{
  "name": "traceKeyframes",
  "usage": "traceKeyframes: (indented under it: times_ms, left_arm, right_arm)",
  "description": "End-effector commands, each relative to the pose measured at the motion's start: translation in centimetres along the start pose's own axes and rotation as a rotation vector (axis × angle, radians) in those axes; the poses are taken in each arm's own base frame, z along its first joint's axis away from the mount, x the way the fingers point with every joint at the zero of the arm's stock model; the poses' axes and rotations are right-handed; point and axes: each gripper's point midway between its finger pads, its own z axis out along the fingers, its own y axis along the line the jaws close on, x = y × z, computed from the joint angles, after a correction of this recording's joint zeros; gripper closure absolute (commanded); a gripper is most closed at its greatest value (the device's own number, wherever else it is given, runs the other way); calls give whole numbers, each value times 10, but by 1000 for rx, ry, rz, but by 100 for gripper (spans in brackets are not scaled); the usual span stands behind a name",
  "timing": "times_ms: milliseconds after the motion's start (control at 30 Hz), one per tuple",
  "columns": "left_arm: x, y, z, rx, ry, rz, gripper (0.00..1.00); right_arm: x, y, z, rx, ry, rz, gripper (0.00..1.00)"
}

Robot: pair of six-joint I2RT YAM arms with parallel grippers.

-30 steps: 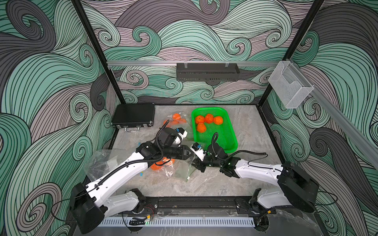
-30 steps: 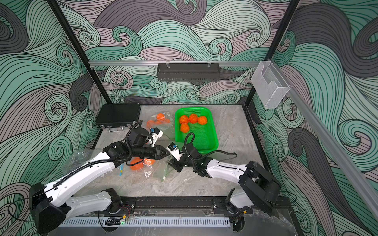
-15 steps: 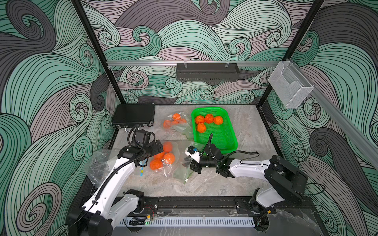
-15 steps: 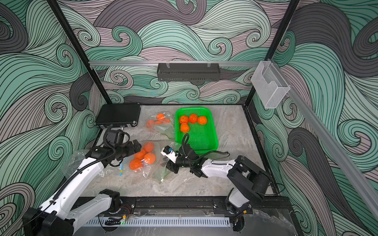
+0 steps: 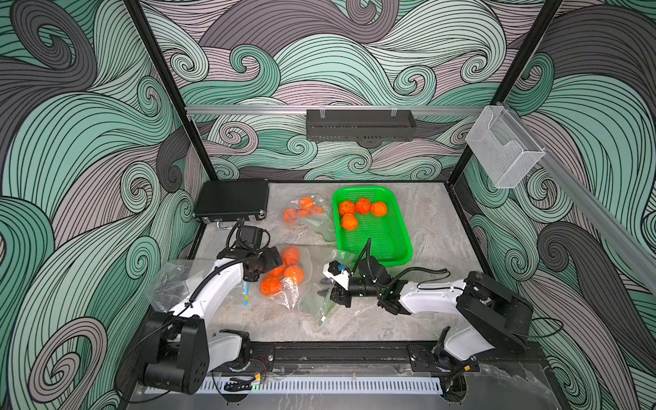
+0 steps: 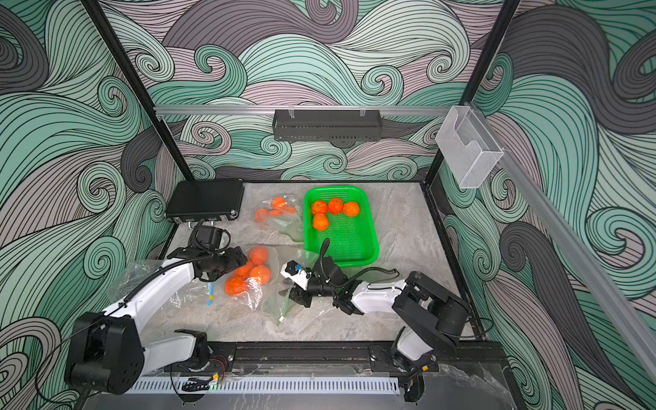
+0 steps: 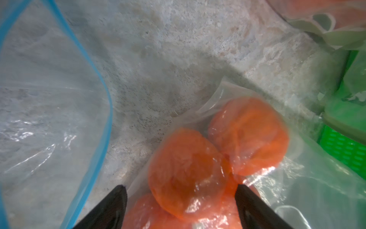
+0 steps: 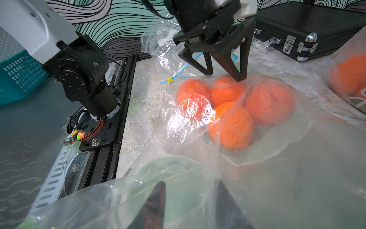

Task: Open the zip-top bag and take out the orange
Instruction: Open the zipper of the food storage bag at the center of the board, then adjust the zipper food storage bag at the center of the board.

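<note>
The clear zip-top bag [image 5: 313, 267] lies on the marble top with several oranges [image 5: 293, 274] bunched at its left end, also seen in the right wrist view [image 8: 230, 126]. My left gripper [image 5: 274, 263] hangs open over those oranges [image 7: 184, 168], its fingertips [image 8: 239, 76] spread to either side of one, and one tip touches the film. My right gripper [image 5: 323, 289] is at the bag's right end. Its jaws stand apart with a clear gap, seen through the plastic [image 8: 190, 182]. Every orange here stays inside the bag.
A green basket [image 5: 390, 248] with several loose oranges stands at the back right. A second bag of oranges [image 5: 301, 213] lies beside it. A black case [image 5: 232, 200] sits at the back left. An empty blue-zip bag [image 5: 170, 284] lies under my left arm.
My left gripper has drawn back leftward from beside the right gripper and now hangs over the oranges. The right gripper has slid a little left, and its jaws have widened.
</note>
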Motion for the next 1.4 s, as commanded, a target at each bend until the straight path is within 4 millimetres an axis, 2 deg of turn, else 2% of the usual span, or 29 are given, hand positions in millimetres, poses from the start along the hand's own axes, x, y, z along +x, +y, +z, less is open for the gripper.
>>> traceKeyframes:
  times_ms: [0,167,333,400,500,600,767,967,1000,1200,1367]
  left_arm:
    - [-23,-14,-3,46,-37,24,18]
    - [-25,-19,8,73,-23,37,35]
    - [-26,-33,16,154,-2,50,59]
    - [-27,-37,17,168,13,61,65]
    - [-21,-40,25,179,75,71,80]
    - [-10,-47,29,234,129,74,100]
    - [1,-57,19,289,200,136,100]
    - [6,-50,-4,252,195,345,100]
    - [4,-54,-13,273,166,367,100]
    - [15,-78,-31,420,108,435,100]
    - [14,-82,-43,412,94,467,100]
  right_arm:
    - [2,3,1,-4,-54,10,59]
    - [-7,9,2,-22,-100,7,60]
    - [-5,6,2,0,-101,12,60]
    - [-3,5,3,9,-99,12,60]
    - [-1,3,3,26,-93,9,60]
    - [1,1,1,44,-88,-2,59]
    - [6,-8,-1,102,-67,-18,56]
    - [14,-26,-5,211,-38,-25,50]
    - [17,-27,-5,219,-28,-23,50]
    - [23,-33,-4,249,9,-43,47]
    - [30,-46,-6,313,114,-11,44]
